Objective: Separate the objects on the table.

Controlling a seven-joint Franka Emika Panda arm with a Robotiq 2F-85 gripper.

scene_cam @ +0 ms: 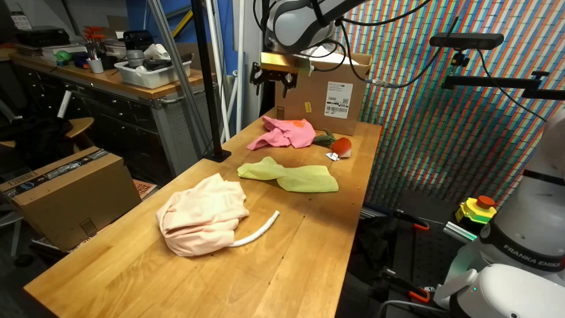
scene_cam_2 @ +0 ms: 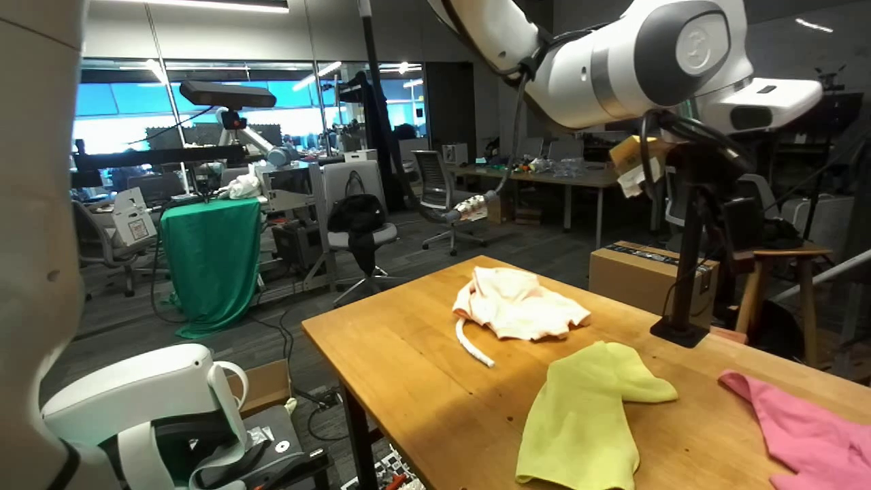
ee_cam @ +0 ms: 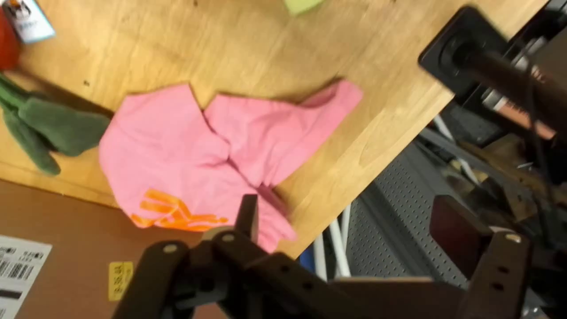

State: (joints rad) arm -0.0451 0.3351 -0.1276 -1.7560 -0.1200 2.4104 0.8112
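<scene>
A peach cloth (scene_cam: pixel 203 216) (scene_cam_2: pixel 517 303) lies bunched on the wooden table (scene_cam: pixel 282 287). A white curved tube (scene_cam: pixel 258 233) (scene_cam_2: pixel 474 346) sticks out from its edge. A yellow-green cloth (scene_cam: pixel 306 179) (scene_cam_2: pixel 578 415) lies apart from it; only a corner shows in the wrist view (ee_cam: pixel 303 4). A pink cloth (scene_cam: pixel 289 132) (scene_cam_2: pixel 810 429) (ee_cam: pixel 164 137) with an orange patch lies near the table's end. A red plush (scene_cam: pixel 341 146) (ee_cam: pixel 6 42) with green leaves (ee_cam: pixel 66 124) is beside it, leaves close to the cloth. My gripper (scene_cam: pixel 271 88) (ee_cam: pixel 347 204) is open and empty, above the pink cloth and table edge.
A large cardboard box (scene_cam: pixel 304 101) stands at the table's end behind the pink cloth. A black post (scene_cam: pixel 216 154) (scene_cam_2: pixel 680 330) (ee_cam: pixel 465 57) rises from a base plate at the table's long edge. Another cardboard box (scene_cam: pixel 75 198) is beyond that edge, below the tabletop.
</scene>
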